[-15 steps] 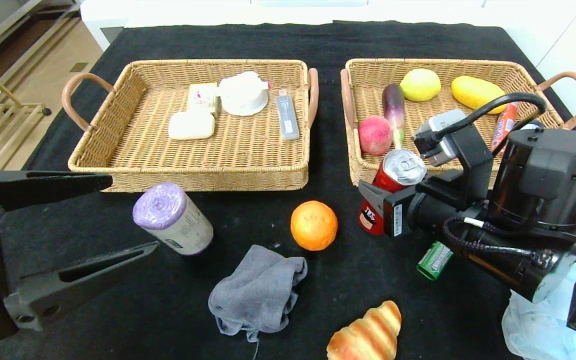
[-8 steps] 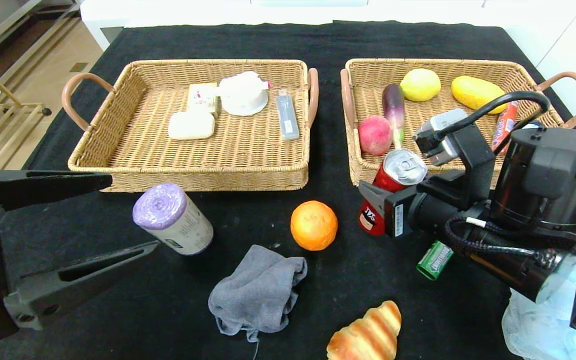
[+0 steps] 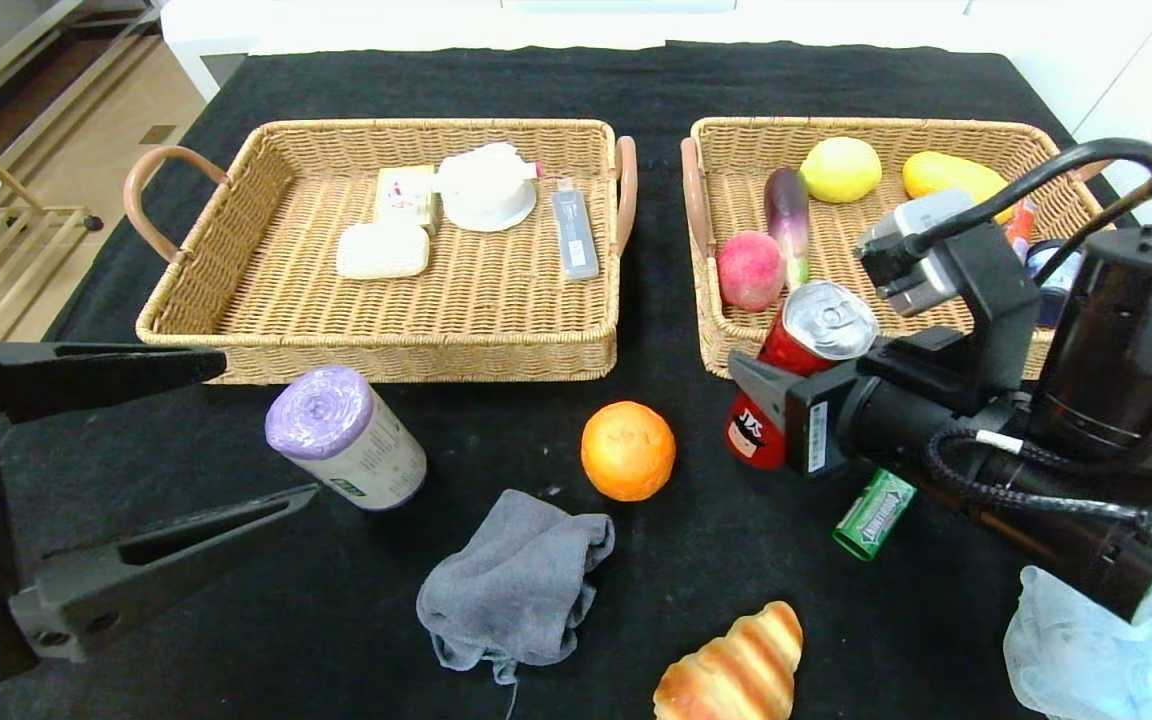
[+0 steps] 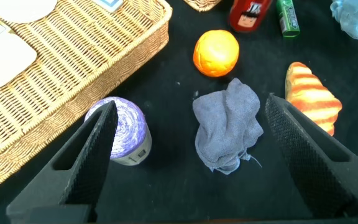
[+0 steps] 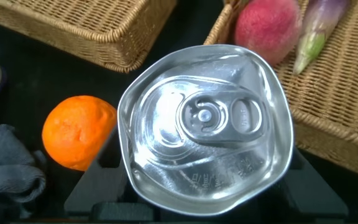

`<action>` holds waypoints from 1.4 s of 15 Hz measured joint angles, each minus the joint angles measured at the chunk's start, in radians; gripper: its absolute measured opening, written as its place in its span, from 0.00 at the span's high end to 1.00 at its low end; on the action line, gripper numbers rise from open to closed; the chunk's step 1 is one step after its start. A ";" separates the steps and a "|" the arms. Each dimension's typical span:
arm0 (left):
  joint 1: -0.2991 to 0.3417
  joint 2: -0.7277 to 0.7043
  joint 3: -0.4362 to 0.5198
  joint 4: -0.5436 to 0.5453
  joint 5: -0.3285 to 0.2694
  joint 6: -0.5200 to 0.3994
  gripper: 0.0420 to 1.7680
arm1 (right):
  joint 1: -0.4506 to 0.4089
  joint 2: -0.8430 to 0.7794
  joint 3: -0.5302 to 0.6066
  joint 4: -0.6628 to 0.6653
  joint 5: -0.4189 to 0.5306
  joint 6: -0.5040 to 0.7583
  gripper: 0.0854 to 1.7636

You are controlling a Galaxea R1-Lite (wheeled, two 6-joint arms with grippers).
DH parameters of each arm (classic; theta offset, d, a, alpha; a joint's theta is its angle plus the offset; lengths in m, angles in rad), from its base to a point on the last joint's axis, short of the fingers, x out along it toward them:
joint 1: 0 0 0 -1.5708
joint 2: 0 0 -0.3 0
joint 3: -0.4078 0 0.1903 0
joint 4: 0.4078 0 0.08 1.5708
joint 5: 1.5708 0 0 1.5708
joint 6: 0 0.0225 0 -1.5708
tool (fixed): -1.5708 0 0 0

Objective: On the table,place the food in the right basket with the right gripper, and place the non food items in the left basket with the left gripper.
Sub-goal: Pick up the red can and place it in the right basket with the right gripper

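the right gripper (image 3: 771, 420) is clenching the red can (image 3: 804, 370), tilting top-up beside the right basket's (image 3: 711, 340) front wall, with the orange (image 3: 628, 450) lying nearby, while the left gripper (image 3: 126, 460) is hovering with fingers spread.

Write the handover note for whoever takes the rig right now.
Right gripper: shut on the red can, lifted beside the right basket.
Left gripper: open, idle near the purple roll.
Done: peach, eggplant and lemon sit in the right basket; soap is in the left basket.
Left: orange, croissant, green gum pack, grey cloth, purple roll.
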 joint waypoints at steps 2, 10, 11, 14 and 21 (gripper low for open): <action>0.000 0.001 0.000 0.001 -0.002 0.000 0.03 | 0.015 -0.029 -0.017 0.050 -0.011 -0.001 0.43; -0.001 0.003 0.003 0.003 -0.003 0.001 0.03 | -0.057 -0.155 -0.147 0.230 -0.010 -0.003 0.43; -0.001 0.004 0.005 0.002 -0.003 0.001 0.03 | -0.085 -0.159 -0.159 0.232 -0.007 -0.003 0.43; -0.001 0.004 0.007 0.000 -0.003 0.001 0.03 | -0.191 -0.161 -0.203 0.237 0.027 -0.002 0.43; -0.001 0.004 0.007 -0.001 -0.003 0.001 0.03 | -0.454 -0.095 -0.344 0.269 0.123 0.008 0.43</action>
